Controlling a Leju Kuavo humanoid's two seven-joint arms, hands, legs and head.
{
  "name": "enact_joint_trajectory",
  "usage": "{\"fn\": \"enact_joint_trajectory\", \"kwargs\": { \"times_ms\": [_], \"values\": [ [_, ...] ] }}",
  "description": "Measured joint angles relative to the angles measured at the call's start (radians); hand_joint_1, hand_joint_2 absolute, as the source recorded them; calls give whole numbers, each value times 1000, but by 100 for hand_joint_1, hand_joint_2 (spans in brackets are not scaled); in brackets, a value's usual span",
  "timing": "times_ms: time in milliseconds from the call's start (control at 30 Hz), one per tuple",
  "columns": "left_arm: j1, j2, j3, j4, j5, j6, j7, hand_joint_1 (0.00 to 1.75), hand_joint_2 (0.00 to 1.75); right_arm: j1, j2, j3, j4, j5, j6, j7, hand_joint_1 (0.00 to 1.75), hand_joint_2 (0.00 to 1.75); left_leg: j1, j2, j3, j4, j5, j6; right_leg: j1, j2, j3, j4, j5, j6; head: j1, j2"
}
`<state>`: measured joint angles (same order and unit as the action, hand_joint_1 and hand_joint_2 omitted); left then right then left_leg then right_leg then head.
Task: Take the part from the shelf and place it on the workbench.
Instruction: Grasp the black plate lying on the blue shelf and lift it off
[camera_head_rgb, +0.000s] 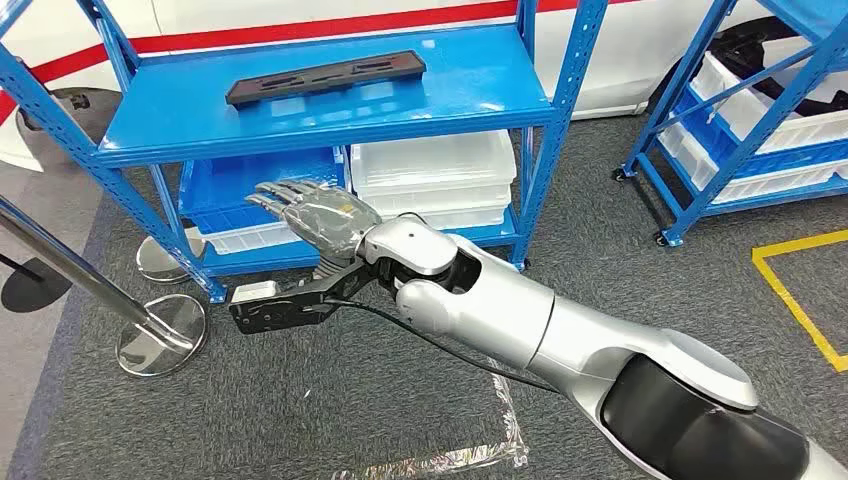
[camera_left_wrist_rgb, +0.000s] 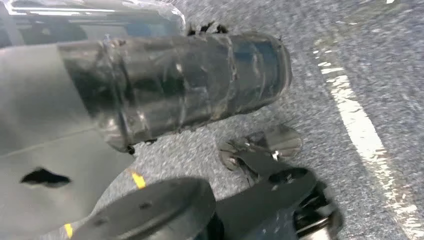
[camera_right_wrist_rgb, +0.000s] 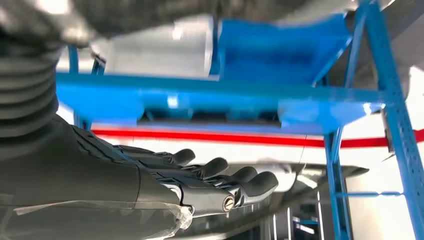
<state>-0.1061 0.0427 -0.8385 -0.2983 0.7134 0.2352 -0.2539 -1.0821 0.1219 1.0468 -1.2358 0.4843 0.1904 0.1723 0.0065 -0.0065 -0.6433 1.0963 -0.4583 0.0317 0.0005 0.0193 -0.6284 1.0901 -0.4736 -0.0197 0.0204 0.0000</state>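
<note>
Held in front of the shelf (camera_head_rgb: 330, 120), the right hand (camera_head_rgb: 310, 212) hides part of a bin (camera_head_rgb: 260, 190).

one part (camera_head_rgb: 325, 77) (black), two shelves (camera_head_rgb: 330, 120)

We see grey carpeted floor (camera_head_rgb: 300, 400) with yellow tape marking (camera_head_rgb: 800, 300), a second blue metal rack (camera_head_rgb: 740, 120) holding white plastic bins (camera_head_rgb: 770, 130), chrome stanchion bases (camera_head_rgb: 160, 340), white vehicle with red stripe (camera_head_rgb: 330, 30)

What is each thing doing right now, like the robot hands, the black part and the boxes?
Black part: lying flat on the blue shelf, untouched.
Right robot hand: open, holding nothing, in front of the shelf.
White boxes: stacked under the shelf.
Left robot hand: cannot tell.
</note>
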Motion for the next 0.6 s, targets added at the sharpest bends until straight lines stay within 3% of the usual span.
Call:
{"fn": "enact_joint_trajectory", "kwargs": {
  "times_ms": [133, 200, 267, 333, 367, 400, 433, 500, 533, 600],
  "values": [
    [-7, 3, -32, 4, -2, 13, 12, 0, 0, -24, 1, 42, -7, 54, -5, 24, 0, 0, -6, 1, 22, -41, -7, 1, -2, 4, 2, -16, 8, 15, -4, 0],
    [-6, 3, -46, 5, -3, 16, 19, 0, 0, -29, 0, 58, -13, 87, -5, 34, 0, 0, 0, 5, 35, -63, -1, 0, -1, -1, 0, -11, 1, 26, -4, 0],
    [-2, 3, -54, 7, -2, 16, 24, 0, 0, -37, -1, 71, -18, 105, -2, 39, 0, 0, 5, 9, 45, -77, 3, 0, -2, -8, -37, 64, -38, 35, -3, 0],
    [-2, 4, -62, 10, -2, 17, 26, 0, 0, -41, -3, 84, -19, 112, 6, 41, 0, 0, 5, 9, 47, -77, 1, 4, -4, -9, -103, 186, -80, 41, -3, 0],
    [-3, 4, -67, 11, -2, 18, 27, 0, 0, -40, -4, 91, -19, 114, 10, 43, 0, 0, 4, 9, 47, -75, -2, 6, -5, -9, -128, 224, -83, 43, -3, 0],
    [-3, 4, -71, 12, -2, 18, 27, 0, 0, -39, -6, 97, -19, 115, 15, 44, 0, 0, 4, 9, 49, -73, -5, 6, -6, -9, -137, 226, -67, 45, -3, 0],
    [-2, 4, -74, 13, -2, 19, 27, 0, 0, -39, -7, 102, -19, 117, 17, 46, 0, 0, 5, 9, 52, -71, -10, 5, -7, -10, -125, 190, -35, 45, -3, 0],
    [-1, 4, -77, 14, -1, 18, 27, 0, 0, -40, -8, 110, -19, 120, 20, 48, 0, 0, 3, 8, 61, -67, -22, -1, -8, -15, -69, 61, 32, 40, -3, 0],
    [-1, 4, -79, 14, -1, 18, 27, 0, 0, -42, -8, 113, -20, 121, 20, 48, 0, 0, 2, 9, 63, -64, -27, -6, -6, -17, -43, 8, 48, 35, -4, 0],
    [-3, 4, -86, 14, 0, 18, 28, 0, 0, -44, -8, 118, -21, 122, 21, 48, 0, 0, -1, 9, 66, -65, -33, -16, -1, -18, -21, -31, 43, 24, -5, 0]
  ]
}}
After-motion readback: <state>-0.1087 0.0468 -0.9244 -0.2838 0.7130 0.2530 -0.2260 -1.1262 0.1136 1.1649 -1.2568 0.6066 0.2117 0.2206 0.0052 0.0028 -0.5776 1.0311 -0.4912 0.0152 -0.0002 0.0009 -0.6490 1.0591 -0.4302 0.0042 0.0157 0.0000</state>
